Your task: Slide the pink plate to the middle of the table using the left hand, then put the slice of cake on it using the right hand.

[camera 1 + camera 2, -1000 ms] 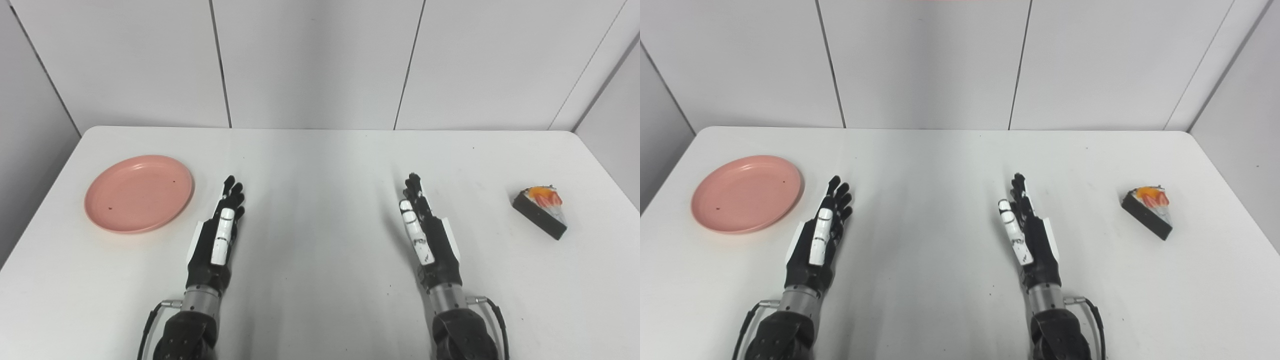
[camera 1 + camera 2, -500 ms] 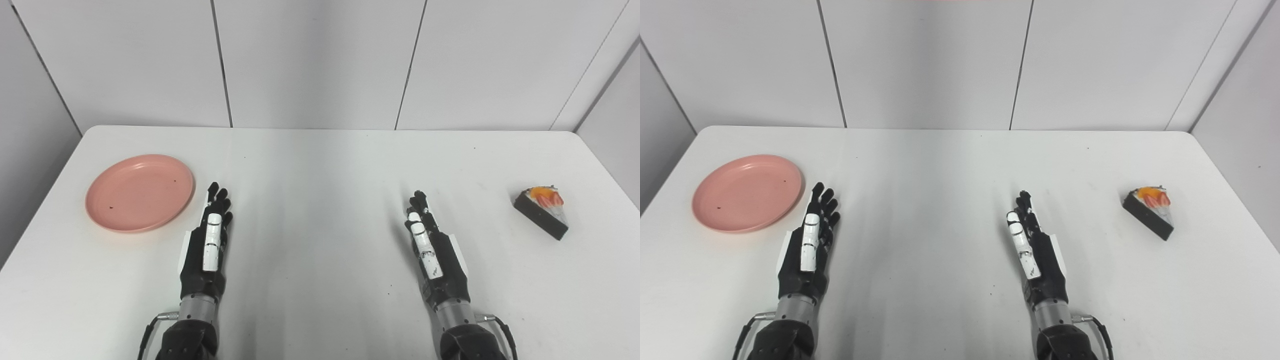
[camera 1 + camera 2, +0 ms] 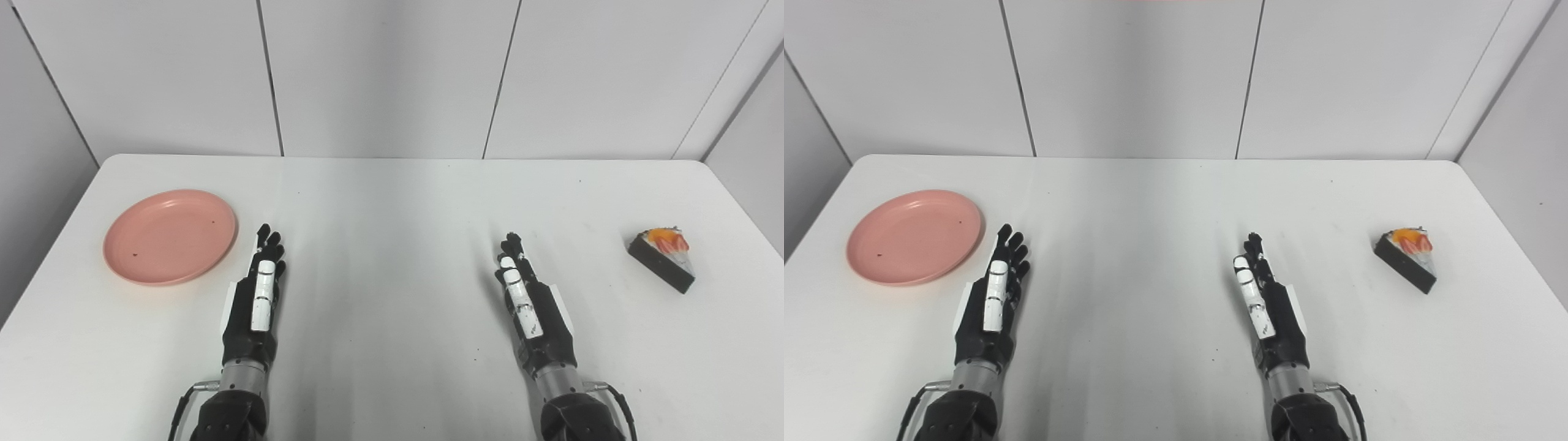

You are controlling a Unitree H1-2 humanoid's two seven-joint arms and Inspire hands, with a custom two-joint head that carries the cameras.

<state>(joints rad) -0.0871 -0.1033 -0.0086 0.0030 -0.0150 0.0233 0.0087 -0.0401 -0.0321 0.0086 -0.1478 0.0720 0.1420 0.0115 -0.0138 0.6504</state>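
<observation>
A pink plate [image 3: 169, 236] lies empty at the left side of the white table [image 3: 392, 196]. A slice of cake [image 3: 663, 258] with a dark base and red and orange fruit on top sits at the far right. My left hand [image 3: 256, 297] is open and empty, fingers stretched forward, just right of the plate and apart from it. My right hand [image 3: 530, 302] is open and empty, edge-on, well left of the cake. The same scene shows in the right eye view, with the plate [image 3: 914, 236] and the cake [image 3: 1407, 259].
Grey wall panels [image 3: 392, 73] stand behind the table's far edge. The table's left edge runs close beside the plate, and its right edge lies just past the cake.
Over the last second both hands drew back toward me, and the left hand also shifted left, nearer the plate. In the last half second they barely moved. Plate and cake stayed put.
</observation>
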